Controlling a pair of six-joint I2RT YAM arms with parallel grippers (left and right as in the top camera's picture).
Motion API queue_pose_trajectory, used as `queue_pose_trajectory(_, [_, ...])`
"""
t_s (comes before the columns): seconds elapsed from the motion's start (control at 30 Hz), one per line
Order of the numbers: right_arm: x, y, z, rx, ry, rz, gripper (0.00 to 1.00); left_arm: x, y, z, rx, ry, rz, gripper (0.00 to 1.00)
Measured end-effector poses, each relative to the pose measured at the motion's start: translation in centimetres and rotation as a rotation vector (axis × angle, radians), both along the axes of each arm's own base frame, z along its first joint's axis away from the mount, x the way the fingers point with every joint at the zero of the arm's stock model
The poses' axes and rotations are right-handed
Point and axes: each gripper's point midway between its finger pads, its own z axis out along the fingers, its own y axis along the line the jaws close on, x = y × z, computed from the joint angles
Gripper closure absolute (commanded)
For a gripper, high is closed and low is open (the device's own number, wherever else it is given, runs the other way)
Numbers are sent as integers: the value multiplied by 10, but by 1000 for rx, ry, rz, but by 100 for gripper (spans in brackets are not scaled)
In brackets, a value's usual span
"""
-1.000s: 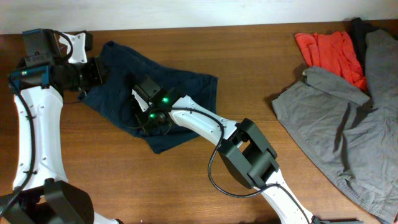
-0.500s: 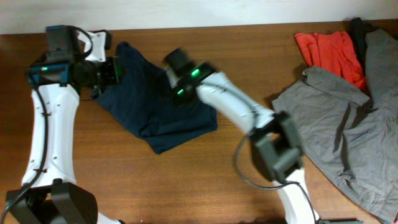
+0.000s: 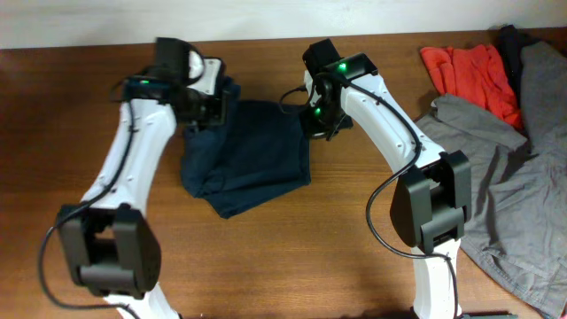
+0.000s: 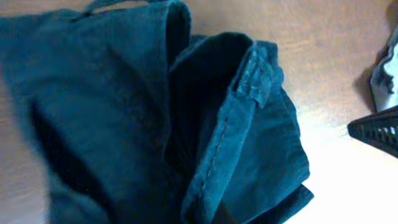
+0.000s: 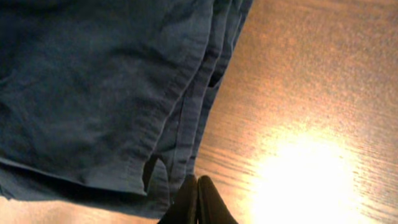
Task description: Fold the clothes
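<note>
shorts (image 4: 118,118): left wrist view crops them left and bottom; lower left blurred.
left gripper (image 3: 213,106): fingers hidden under its own housing from overhead.
right gripper (image 5: 196,200): fingertips cropped at bottom edge.
grey garment (image 3: 496,186): runs off the right edge.

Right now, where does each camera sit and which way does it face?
Overhead: above the table, facing down at a slant; shorts, left arm, right arm show.
Left wrist: on the left arm, over the folded shorts; one dark fingertip at right edge.
Right wrist: on the right arm, facing shorts' hem and table; right gripper shut at bottom.
Shared: all show the shorts.
</note>
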Motion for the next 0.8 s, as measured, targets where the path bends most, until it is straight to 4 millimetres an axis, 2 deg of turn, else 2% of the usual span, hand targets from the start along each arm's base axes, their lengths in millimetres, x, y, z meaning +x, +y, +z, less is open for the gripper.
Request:
queue_pose_trajectory(0.17, [-4,-3,-1,-8,20,1,96,6,-26,-19,6,16,2,100])
queue_pose_trajectory(0.33, [-6,-4,-1,-12,28,3,96,11,-43,-22,-4,3,25,99])
queue_pose_trajectory(0.43, [-7,-4,-1,-12,29,3,96,7,-58,-21,-9,-1,5,81])
queue_pose_trajectory(0.5, [-7,-4,-1,-12,29,3,96,3,-72,-19,-21,-4,-21,60])
queue_pose_trajectory(0.53, [-7,-4,-1,-12,29,3,96,2,-80,-18,-34,-9,-35,44])
queue_pose_trajectory(0.57, [-7,-4,-1,-12,29,3,96,0,-88,-16,-47,-14,-51,39])
queue_pose_trajectory(0.6, [-7,-4,-1,-13,31,3,96,-2,-95,-14,-61,-14,-65,35])
queue_pose_trajectory(0.67, [-8,-6,-2,-19,36,1,96,-3,-100,-12,-70,-13,-74,34])
queue_pose_trajectory(0.8, [-8,-9,-2,-20,40,-6,96,8,-93,4,-97,-43,-59,34])
